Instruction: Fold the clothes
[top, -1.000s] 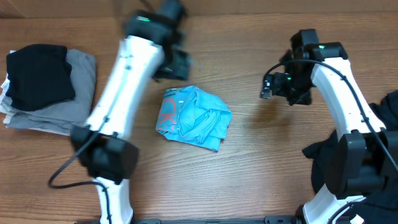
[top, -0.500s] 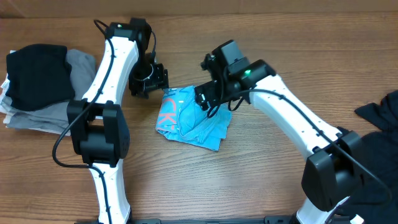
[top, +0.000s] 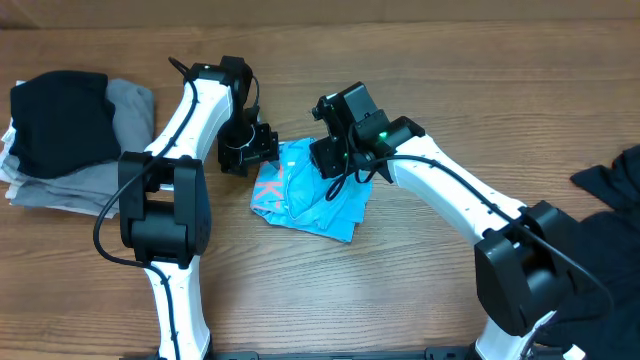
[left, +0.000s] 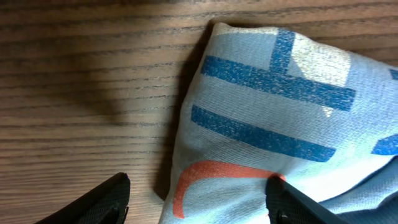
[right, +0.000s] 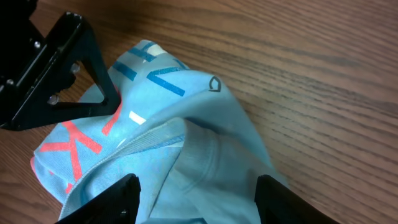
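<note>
The clothes in play are a crumpled sky-blue T-shirt (top: 312, 197) with pink-red lettering, lying mid-table. My left gripper (top: 258, 152) is at its upper-left corner. In the left wrist view it (left: 196, 205) is open, one finger on bare wood and the other over the shirt (left: 273, 106), straddling the edge. My right gripper (top: 338, 170) is above the shirt's top. In the right wrist view it (right: 196, 202) stands open with a bulge of collar fabric (right: 205, 155) between its fingers; a grip does not show.
A black garment (top: 58, 120) lies on a grey folded stack (top: 120, 150) at the far left. More black fabric (top: 612, 195) is heaped at the right edge. The left gripper's black body (right: 56, 74) sits close by in the right wrist view.
The right arm swung in from the right side over the shirt and its jaws narrowed. The left arm came down to the shirt's upper-left corner.
</note>
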